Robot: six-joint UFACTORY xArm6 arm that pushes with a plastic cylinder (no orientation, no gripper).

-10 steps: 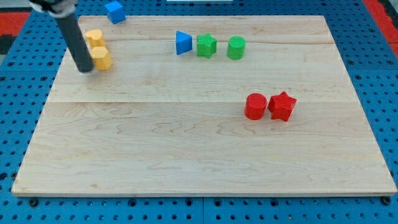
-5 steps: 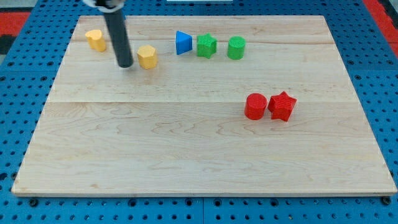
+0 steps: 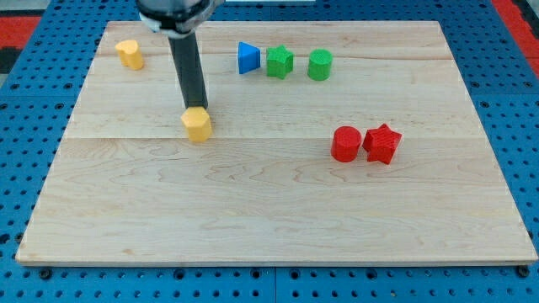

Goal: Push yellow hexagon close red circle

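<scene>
Straight dark grey rod, smooth and cylindrical, my tip blunt, wider silvery-black mount at top

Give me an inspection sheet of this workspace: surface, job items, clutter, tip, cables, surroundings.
Surface: pale wooden board, flat.
Job items: yellow hexagon left of centre; red circle far off to the view's right, touching a red star.
Clutter: second yellow block top left; blue triangle, green star, green cylinder in a row at the top.
Tip: my tip at the hexagon's upper edge.
Cables: nothing seen.
Surroundings: blue pegboard, red corners.
</scene>
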